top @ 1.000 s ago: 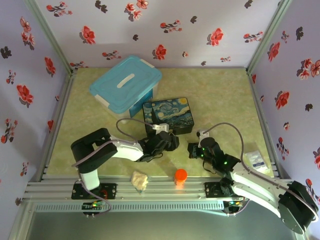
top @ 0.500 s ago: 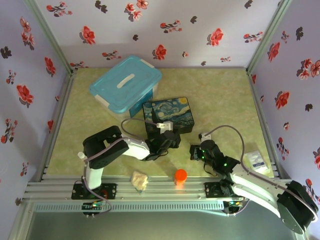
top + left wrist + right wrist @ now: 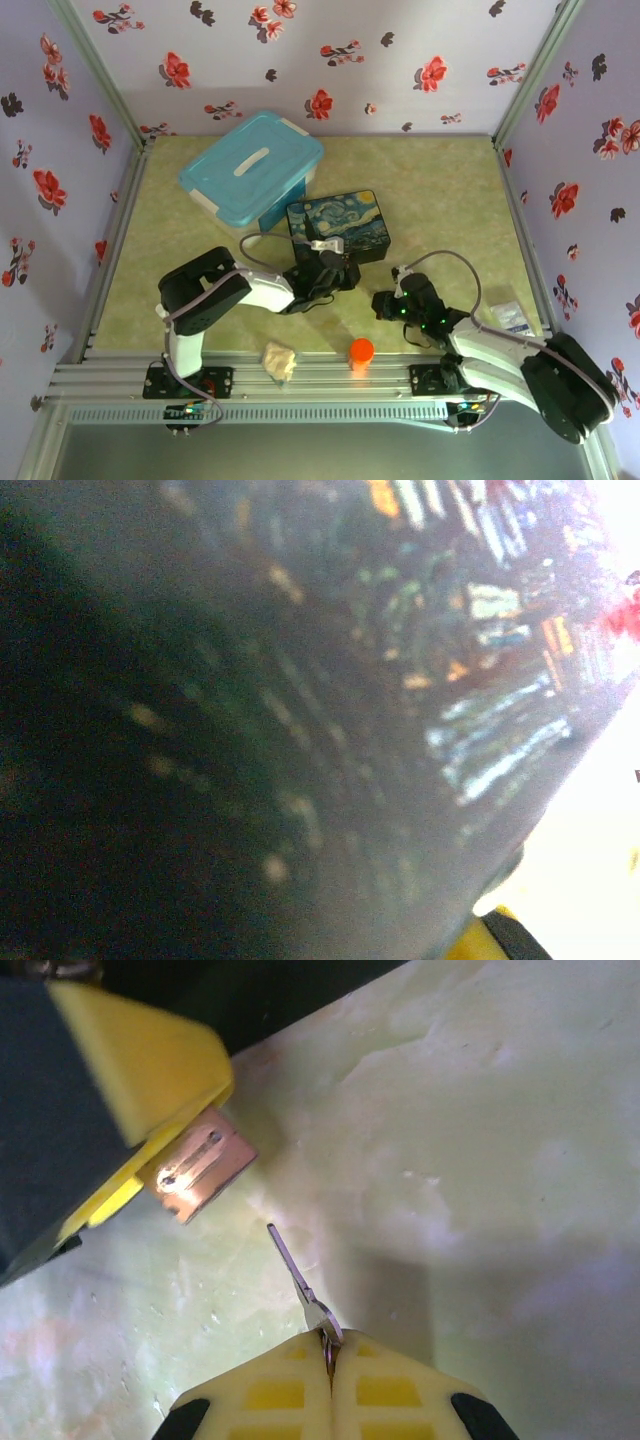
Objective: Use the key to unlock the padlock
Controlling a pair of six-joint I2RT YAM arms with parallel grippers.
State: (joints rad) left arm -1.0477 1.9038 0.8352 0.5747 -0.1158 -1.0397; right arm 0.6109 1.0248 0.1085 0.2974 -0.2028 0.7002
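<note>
Table (image 3: 440, 190): pale green mottled top, walled in by floral panels.
Blue-lidded bin (image 3: 252, 165): far left of centre, lid on, its near right corner just beside the painted box.
Starry Night box (image 3: 337, 228): centre, flat on the table. In the left wrist view its painted face (image 3: 330, 700) is very close and out of focus.
Left gripper (image 3: 335, 272): at the near edge of the Starry Night box. In the right wrist view its yellow pads (image 3: 140, 1070) are pressed on the padlock's upper part.
Right gripper (image 3: 382, 303): low over the table, right of the left gripper, pointing at it. Yellow fingertips pressed together on the key's bow (image 3: 330, 1355).
White packet (image 3: 512, 317): near the right edge, well apart from both grippers.
Crumpled beige wad (image 3: 280, 360): near edge, left of the cap.
Orange round cap (image 3: 361, 350): near edge, between the arm bases.
Padlock (image 3: 197, 1165): brass body juts out from the left gripper's pads, bottom face towards the right wrist camera; a slot-like mark on it. Shackle hidden.
Key (image 3: 298, 1278): thin blade sticks out of the right fingertips, tip aimed at the padlock, near it and not touching.
</note>
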